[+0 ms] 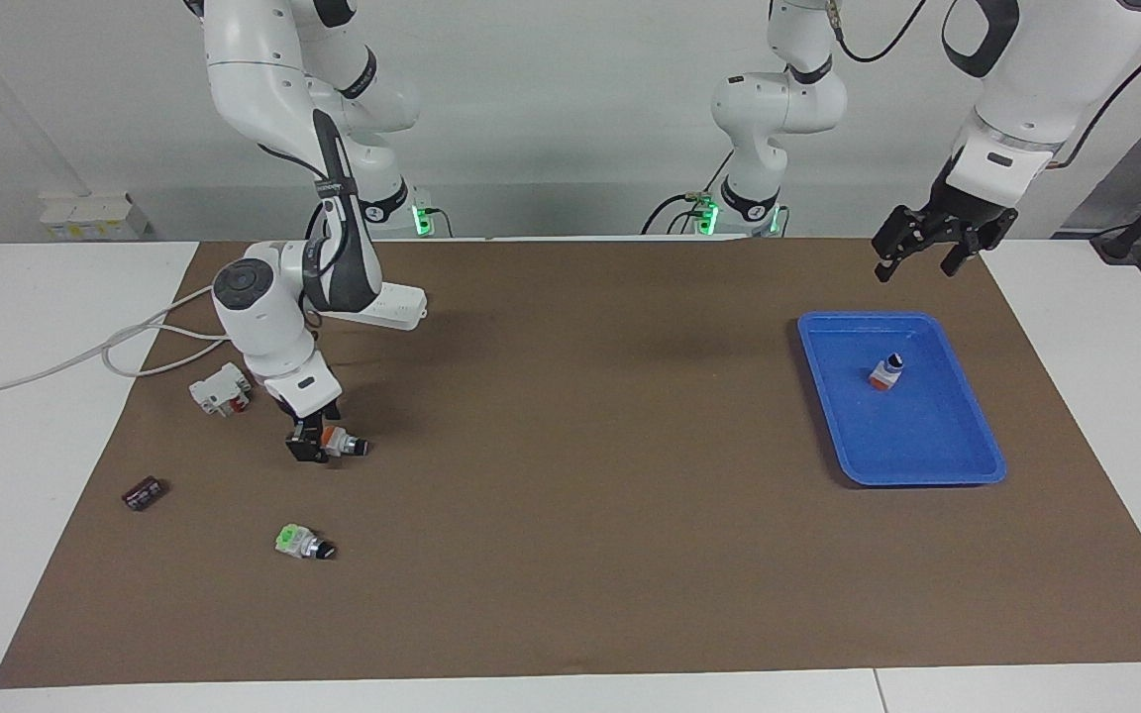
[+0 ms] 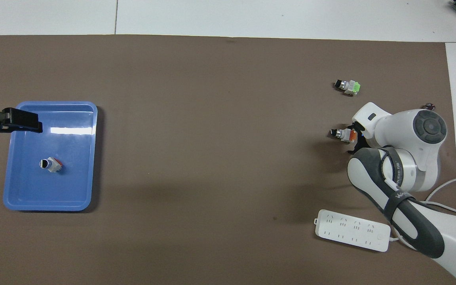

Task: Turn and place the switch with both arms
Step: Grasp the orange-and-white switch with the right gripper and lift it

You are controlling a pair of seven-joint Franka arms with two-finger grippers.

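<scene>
Two arms on my console. The right gripper [image 1: 316, 444] is down at the brown mat [image 1: 570, 555] toward the right arm's end of the table, and I read its fingers as closing on the orange end of the switch [image 1: 343, 443], which lies on its side with the black knob tip pointing toward the table's middle. From overhead, the arm's white wrist covers most of the gripper but nearly the whole switch shows clear of it.

Items around that grasp, as I log them:
- white-and-red breaker block [image 1: 221, 388], nearer the robots than the switch and close beside the right arm's wrist;
- green-ended switch [image 1: 303, 542], lying on the mat farther from the robots than the switch, apart from it;
- small dark component [image 1: 144, 492], near the mat's edge at the right arm's end;
- white power strip [image 2: 352, 235], nearer the robots, partly under the right arm, its cable trailing off the mat.

The left gripper [image 1: 915, 245] hangs in the air over the blue tray [image 1: 967, 436], fingers spread apart, holding nothing. A second orange-ended switch [image 1: 887, 373] stands in the tray, knob tip up and slightly tilted.
</scene>
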